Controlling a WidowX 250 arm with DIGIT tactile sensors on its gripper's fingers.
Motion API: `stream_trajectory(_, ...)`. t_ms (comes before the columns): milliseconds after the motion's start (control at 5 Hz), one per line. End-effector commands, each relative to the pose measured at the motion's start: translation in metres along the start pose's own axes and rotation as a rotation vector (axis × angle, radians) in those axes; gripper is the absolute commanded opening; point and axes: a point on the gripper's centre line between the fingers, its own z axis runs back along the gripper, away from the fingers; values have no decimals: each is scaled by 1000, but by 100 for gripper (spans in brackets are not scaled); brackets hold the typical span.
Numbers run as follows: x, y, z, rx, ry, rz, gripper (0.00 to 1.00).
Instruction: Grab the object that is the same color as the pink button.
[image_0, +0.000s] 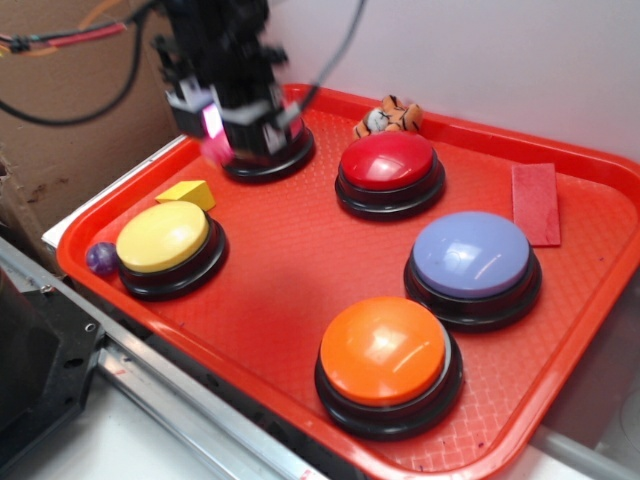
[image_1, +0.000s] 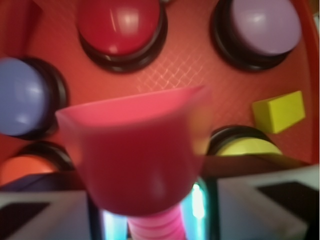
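Note:
The hot-pink toy bolt (image_1: 136, 150) fills the middle of the wrist view, its rounded head beyond the fingertips and its ribbed shaft running down between the jaws. My gripper (image_1: 156, 222) is shut on it. In the exterior view the gripper (image_0: 232, 135) is blurred at the tray's back left, with the pink bolt (image_0: 214, 130) in its jaws. It hangs in front of the pink button (image_0: 285, 158), hiding all but the black base. In the wrist view the pink button's (image_1: 265, 25) pale dome shows at the top right.
On the red tray (image_0: 300, 270) stand a red button (image_0: 388, 165), a lavender-blue button (image_0: 472, 258), an orange button (image_0: 385, 355) and a yellow button (image_0: 165, 240). A yellow block (image_0: 187, 193), a purple ball (image_0: 101, 258), a flat red piece (image_0: 536, 203) and a tiger toy (image_0: 388, 117) lie around them.

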Motion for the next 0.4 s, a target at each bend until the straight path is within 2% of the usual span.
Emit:
stream_trajectory(0,5,6,50,-21,-194,32,0)
stream_trajectory(200,15,13,41,48,-137,44,0)
